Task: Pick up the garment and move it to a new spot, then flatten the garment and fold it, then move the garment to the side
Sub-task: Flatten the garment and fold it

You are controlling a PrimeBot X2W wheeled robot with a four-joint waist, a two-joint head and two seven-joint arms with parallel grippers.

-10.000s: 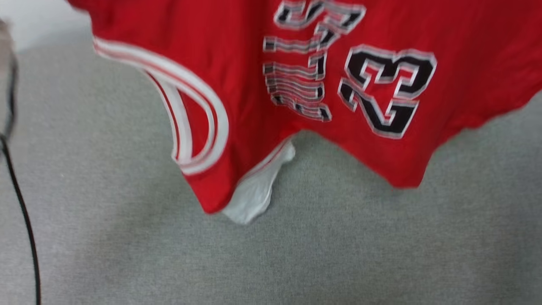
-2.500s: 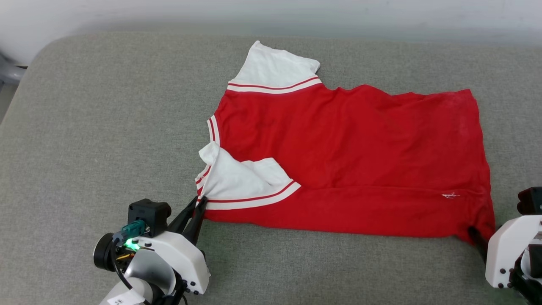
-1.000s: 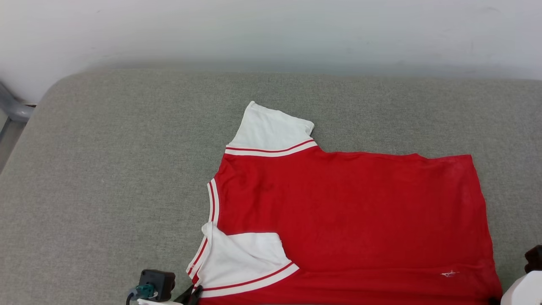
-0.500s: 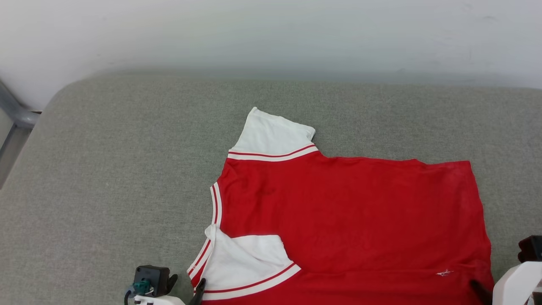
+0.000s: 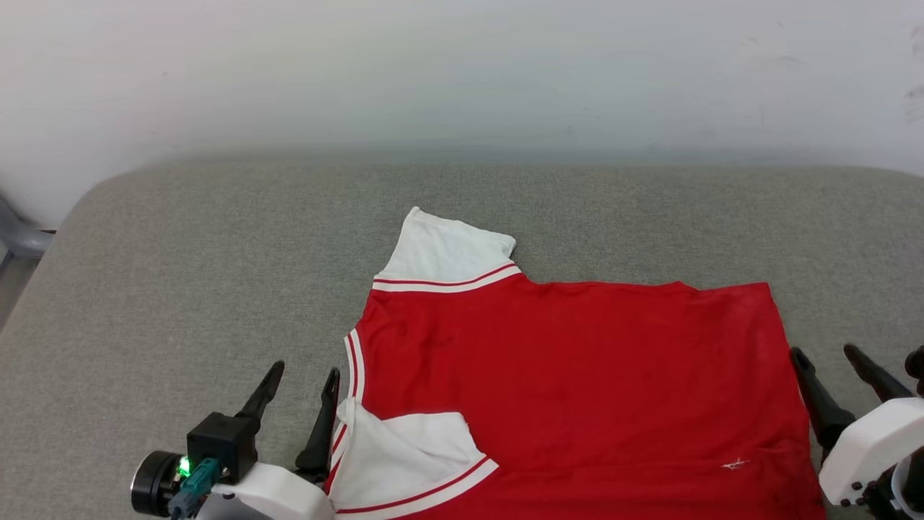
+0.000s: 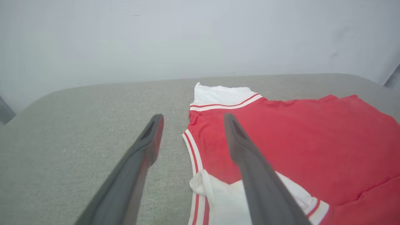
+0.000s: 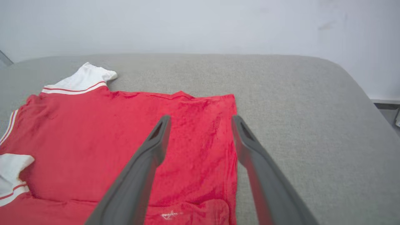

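The garment [image 5: 577, 383] lies flat on the grey cushion [image 5: 180, 274], plain red side up, with no lettering showing. Its far white sleeve [image 5: 447, 253] is spread out, and the near white sleeve [image 5: 404, 448] is folded onto the red body. My left gripper [image 5: 303, 374] stands open beside the striped neck edge, holding nothing. In the left wrist view the left gripper [image 6: 192, 117] has one finger over the cushion and the other over the garment [image 6: 297, 140]. My right gripper [image 5: 823, 354] is open and empty at the hem side. From the right wrist, the right gripper [image 7: 200, 118] straddles the hem of the garment [image 7: 93, 131].
A pale wall [image 5: 462, 72] rises behind the cushion. The cushion rounds off at the left edge [image 5: 65, 224], where a grey metal part [image 5: 18, 242] shows. Its right edge [image 7: 359, 90] drops toward a strip of floor [image 7: 387, 109]. Bare cushion lies left of and behind the shirt.
Both grippers, shut on the garment's near corners a second ago, have opened and let it go. They now stand higher in the head view, which has itself shifted.
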